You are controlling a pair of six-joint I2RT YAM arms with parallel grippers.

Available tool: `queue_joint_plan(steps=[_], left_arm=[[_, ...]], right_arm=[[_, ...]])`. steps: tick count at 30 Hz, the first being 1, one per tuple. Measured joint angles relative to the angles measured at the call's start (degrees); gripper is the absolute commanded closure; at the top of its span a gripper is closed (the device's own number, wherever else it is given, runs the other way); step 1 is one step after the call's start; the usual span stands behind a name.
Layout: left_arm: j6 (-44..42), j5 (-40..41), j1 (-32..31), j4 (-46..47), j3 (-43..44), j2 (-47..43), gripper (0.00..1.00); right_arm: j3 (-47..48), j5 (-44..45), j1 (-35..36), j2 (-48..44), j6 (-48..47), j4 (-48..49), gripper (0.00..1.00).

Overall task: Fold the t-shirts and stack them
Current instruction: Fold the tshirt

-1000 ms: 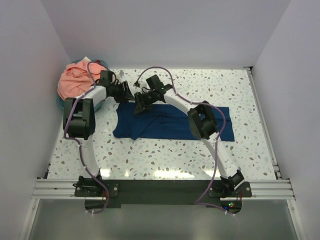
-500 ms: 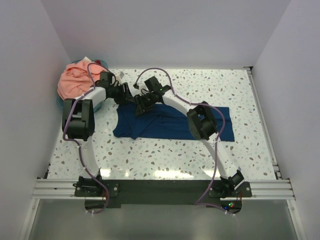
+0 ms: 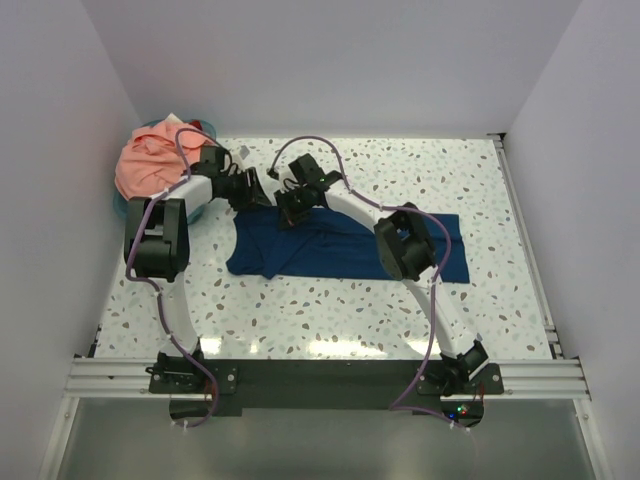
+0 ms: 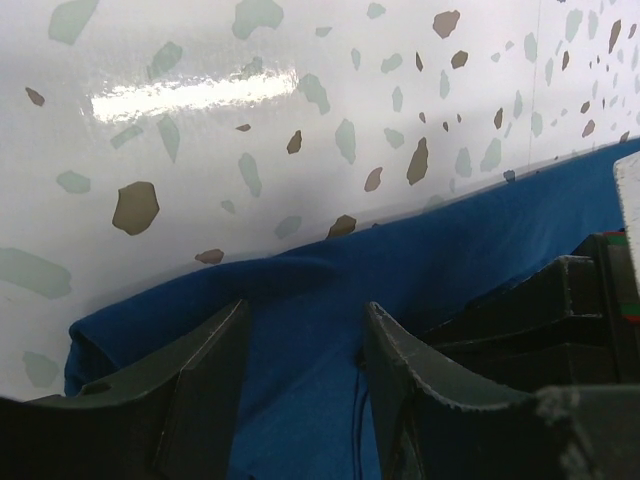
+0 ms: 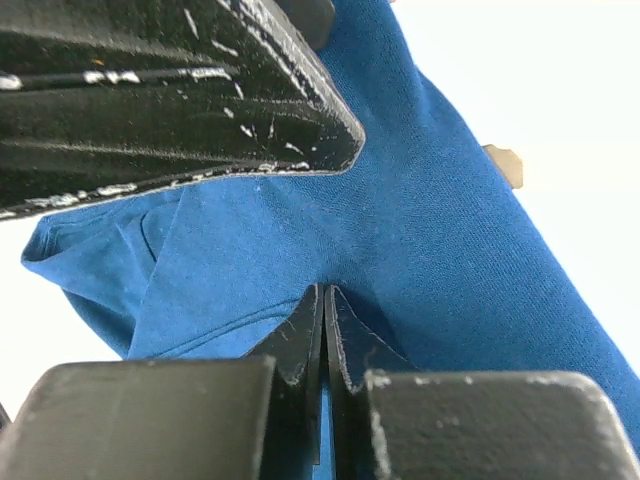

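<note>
Now right jaws pinch the navy t-shirt, left jaws stand open over its edge.

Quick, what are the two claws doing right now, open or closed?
Left gripper: open, over the navy t-shirt edge, holding nothing.
Right gripper: shut, pinching the navy t-shirt.

Pale lilac walls enclose a glossy speckled table.
</note>
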State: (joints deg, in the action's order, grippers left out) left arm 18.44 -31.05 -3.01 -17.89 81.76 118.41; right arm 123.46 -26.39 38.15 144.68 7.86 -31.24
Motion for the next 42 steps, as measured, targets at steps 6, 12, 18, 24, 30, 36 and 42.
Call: queue_joint_plan(steps=[6,12,18,24,30,36,42], left_arm=[[0.0,-0.3,0.0,0.1,-0.1,0.0,0.47],[0.0,-0.3,0.0,0.0,-0.1,0.6,0.48],[0.3,-0.5,0.0,-0.2,0.1,2.1,0.48],[0.5,-0.5,0.0,-0.2,0.1,2.1,0.49],[0.5,-0.6,0.0,-0.2,0.1,2.1,0.48],[0.4,-0.6,0.0,-0.1,0.1,2.1,0.48],[0.4,-0.6,0.0,-0.1,0.1,2.1,0.48]], right_arm=[[-0.5,0.4,0.0,-0.6,0.3,0.0,1.0],[-4.4,0.7,0.0,-4.7,1.1,0.1,1.0],[-10.8,0.9,0.0,-11.7,1.9,0.6,1.0],[-16.9,1.0,0.0,-15.4,2.7,1.5,0.99],[-13.7,1.2,0.0,-13.7,3.4,1.0,0.74],[-5.2,1.4,0.0,-8.7,2.9,1.8,0.65],[-3.9,1.4,0.0,-5.1,1.9,1.1,0.62]])
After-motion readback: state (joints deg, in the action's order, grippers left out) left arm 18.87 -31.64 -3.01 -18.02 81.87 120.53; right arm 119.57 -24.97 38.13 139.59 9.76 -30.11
